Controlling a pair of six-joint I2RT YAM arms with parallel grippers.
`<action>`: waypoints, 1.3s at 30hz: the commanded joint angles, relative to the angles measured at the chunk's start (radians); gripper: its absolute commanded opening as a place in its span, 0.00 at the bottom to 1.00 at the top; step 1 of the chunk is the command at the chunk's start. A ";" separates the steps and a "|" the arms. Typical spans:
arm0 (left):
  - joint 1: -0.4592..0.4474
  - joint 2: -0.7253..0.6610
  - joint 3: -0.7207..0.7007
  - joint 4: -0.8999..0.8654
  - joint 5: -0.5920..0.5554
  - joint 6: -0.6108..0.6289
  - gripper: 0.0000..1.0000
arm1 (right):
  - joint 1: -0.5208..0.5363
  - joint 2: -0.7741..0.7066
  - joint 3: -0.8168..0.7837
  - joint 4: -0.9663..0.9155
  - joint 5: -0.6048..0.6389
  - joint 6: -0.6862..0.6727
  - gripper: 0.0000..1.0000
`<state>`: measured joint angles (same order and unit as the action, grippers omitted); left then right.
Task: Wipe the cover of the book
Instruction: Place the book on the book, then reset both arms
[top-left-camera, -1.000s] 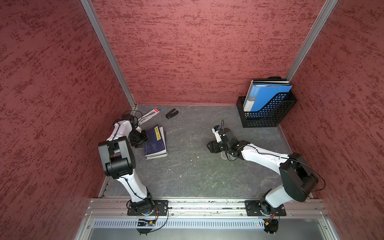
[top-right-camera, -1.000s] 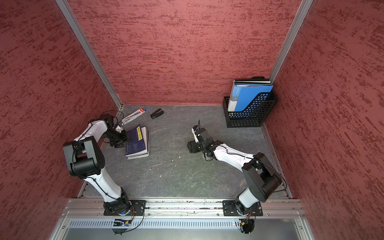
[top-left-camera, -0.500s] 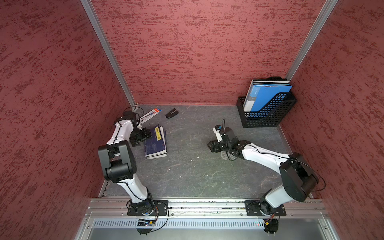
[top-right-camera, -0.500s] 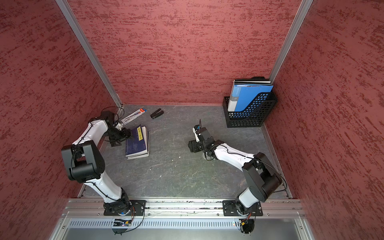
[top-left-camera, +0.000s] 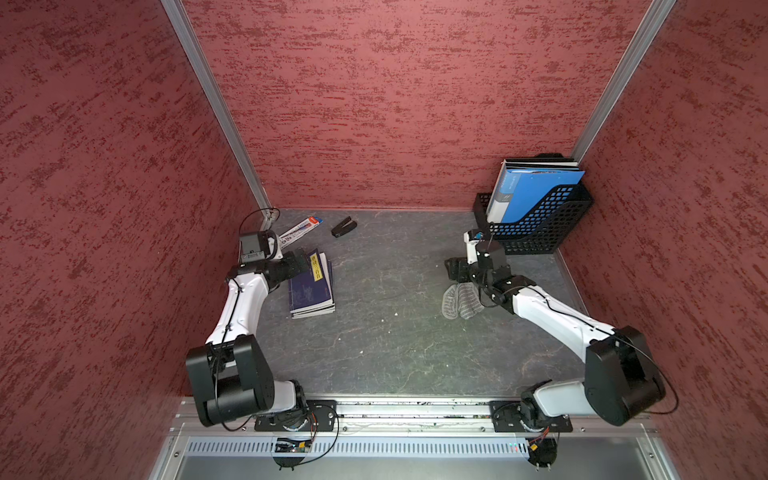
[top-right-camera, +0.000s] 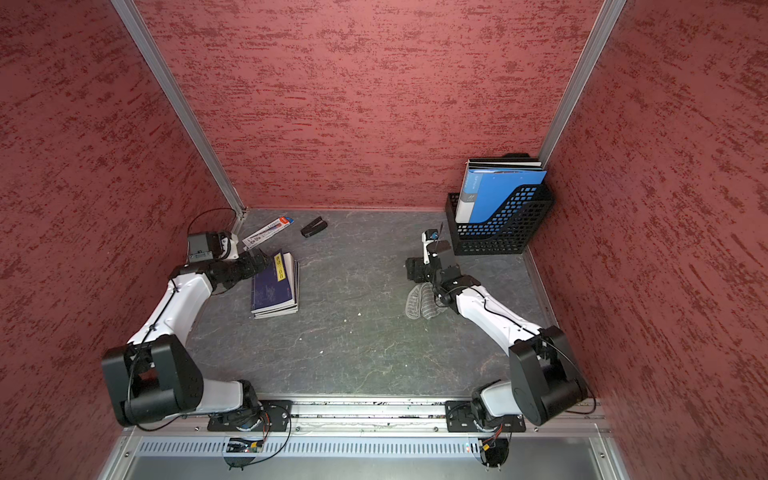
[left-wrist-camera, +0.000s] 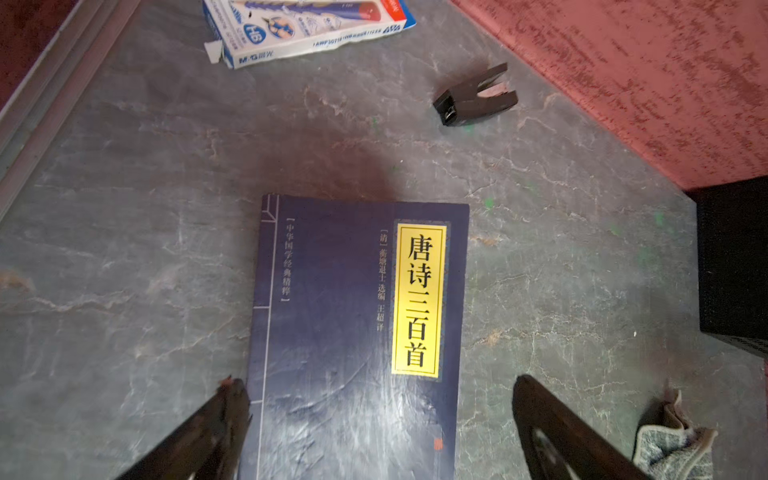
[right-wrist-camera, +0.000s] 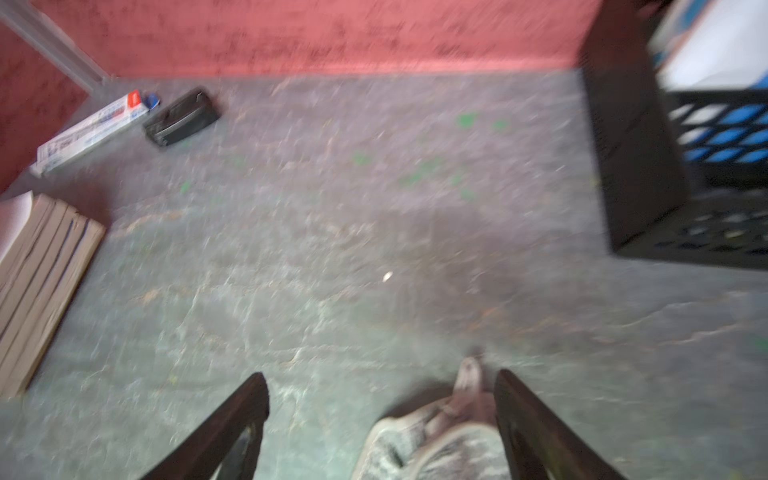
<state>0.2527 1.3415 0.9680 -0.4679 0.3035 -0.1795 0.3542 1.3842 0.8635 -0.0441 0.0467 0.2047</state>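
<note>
The left arm (top-left-camera: 241, 307) rises from the near rail (top-left-camera: 415, 409), folds at a raised black elbow by the left wall (top-left-camera: 104, 208), and sends its white forearm toward the far corner. The wrist turns inward so the left claw (left-wrist-camera: 380, 388) hangs over the book (left-wrist-camera: 353, 311). This claw is released, fingers (left-wrist-camera: 208, 436) spread wide: one tip sits at the book's spine edge, the other stands past the opposite edge, over bare floor (left-wrist-camera: 124, 249). Neither tip touches the cover. The dark blue book lies flat and closed beneath the claw, atop a small stack, its yellow title strip just ahead of the tips.

The right arm (top-left-camera: 552, 316) comes from the rail's other end, elbow by the right wall (top-left-camera: 685, 208), forearm slanting inward, wrist low. The right claw (right-wrist-camera: 382, 376) is released too, gripping nothing; the grey cloth (right-wrist-camera: 436, 436) lies crumpled on the floor under it, well below the fingers. The book is well apart from this claw, across the floor.

The floor is grey, veined like stone, with faint green marks. Beyond the left claw lie a pen box (left-wrist-camera: 307, 29) and a black tool (left-wrist-camera: 473, 97), apart from each other, near the back wall (top-left-camera: 395, 104). Just beyond the right claw a black mesh rack (top-left-camera: 540, 232) holds a blue folder (top-left-camera: 536, 191). All three walls are red and textured
</note>
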 joint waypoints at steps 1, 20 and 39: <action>-0.026 -0.047 -0.092 0.278 -0.044 -0.022 1.00 | -0.053 -0.039 -0.048 0.115 0.056 -0.027 0.93; -0.181 0.042 -0.401 0.770 -0.271 0.133 1.00 | -0.229 -0.104 -0.443 0.711 0.331 -0.152 0.98; -0.201 0.159 -0.569 1.293 -0.278 0.156 1.00 | -0.307 -0.002 -0.643 1.231 0.301 -0.187 0.99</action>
<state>0.0605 1.4929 0.4099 0.7120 0.0406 -0.0467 0.0570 1.3529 0.2317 1.0546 0.3809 0.0319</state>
